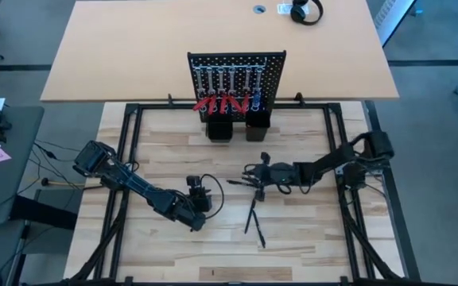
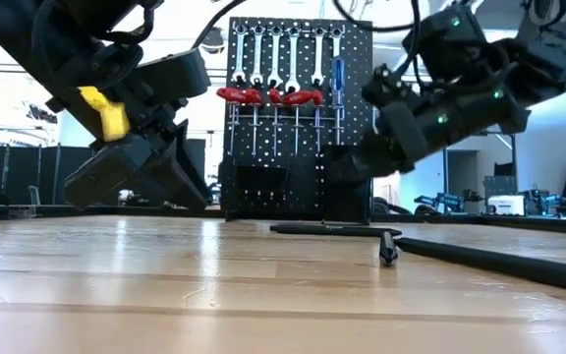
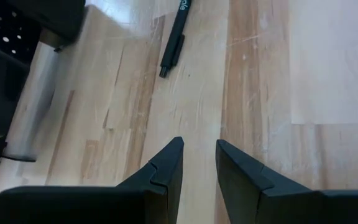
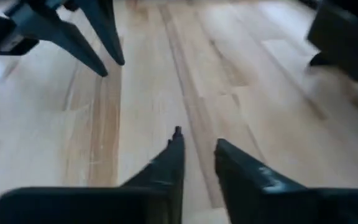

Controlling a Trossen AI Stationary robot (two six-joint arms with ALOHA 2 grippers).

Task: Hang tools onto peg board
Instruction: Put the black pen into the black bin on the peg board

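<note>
left gripper (image 1: 199, 208) low over the wooden table (image 1: 308, 246), fingers (image 3: 166, 165) slightly parted, nothing between them | right gripper (image 1: 249, 179) near table centre, fingers (image 4: 173, 155) narrowly apart, empty | black stick tools (image 1: 254, 218) lying on the table below the right gripper | peg board (image 1: 235, 75) upright at the far edge, wrenches and red-handled tools hung

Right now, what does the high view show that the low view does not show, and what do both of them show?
Only the high view shows the black headphones on the tan desk behind the board.

Both views show the separate silver wrenches hanging above the red-handled tools.

Both show the upright black perforated peg board and thin black stick-like tools on the wooden table.
</note>
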